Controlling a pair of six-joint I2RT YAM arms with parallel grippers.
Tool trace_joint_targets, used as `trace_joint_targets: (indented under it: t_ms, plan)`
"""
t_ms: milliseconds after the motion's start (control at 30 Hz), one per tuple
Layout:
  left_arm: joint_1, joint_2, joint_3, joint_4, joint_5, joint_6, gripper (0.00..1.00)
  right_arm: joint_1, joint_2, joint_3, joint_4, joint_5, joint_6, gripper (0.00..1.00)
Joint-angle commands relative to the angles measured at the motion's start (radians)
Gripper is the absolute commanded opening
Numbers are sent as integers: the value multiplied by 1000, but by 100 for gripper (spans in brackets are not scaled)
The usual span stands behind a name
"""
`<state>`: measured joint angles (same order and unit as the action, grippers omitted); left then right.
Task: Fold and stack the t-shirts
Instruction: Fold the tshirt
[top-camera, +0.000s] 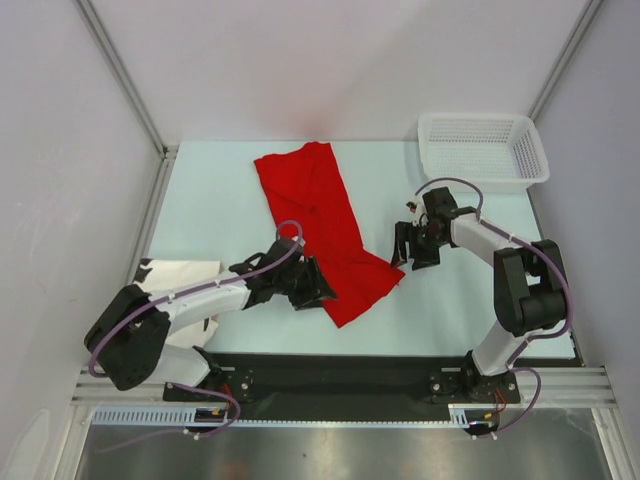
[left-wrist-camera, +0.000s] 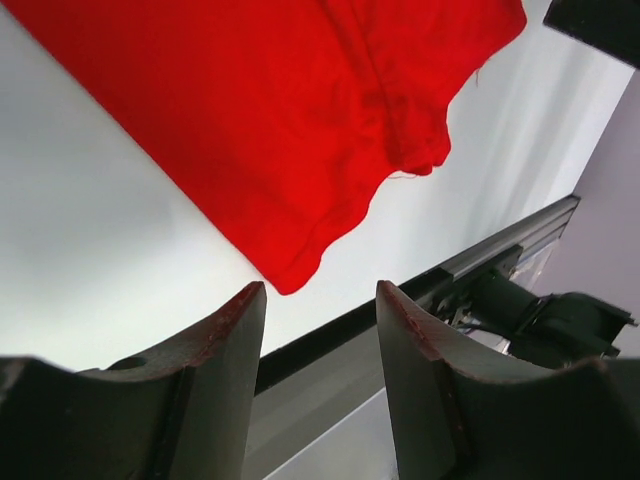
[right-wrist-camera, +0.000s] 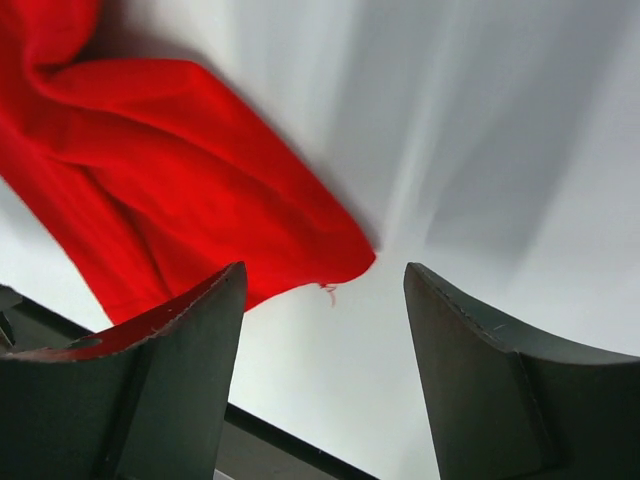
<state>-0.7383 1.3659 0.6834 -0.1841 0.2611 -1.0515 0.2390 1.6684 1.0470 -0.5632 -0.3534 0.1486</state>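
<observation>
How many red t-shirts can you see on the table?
1. The red t-shirt lies in the middle of the table as a long slanted strip. None shows in the white mesh basket, far right. Another could hide under the shirt.

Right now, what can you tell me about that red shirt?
The red t-shirt is plain, soft-looking cloth, folded into a long, slightly rumpled strip. It lies flat on the pale table, slanting from the far middle toward the near edge. The left hand and right hand sit open at either side of its near end; neither grips it.
</observation>
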Motion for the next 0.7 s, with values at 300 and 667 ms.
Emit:
trace_joint_targets:
  t_ms: [300,667]
  plan:
    - [-101,102,5,-44,-140,-258,55,-20,-19,2,19,-24,17,71]
    - [-161,219,-62,141,-117,-413,45,-18,-38,4,2,-10,40,70]
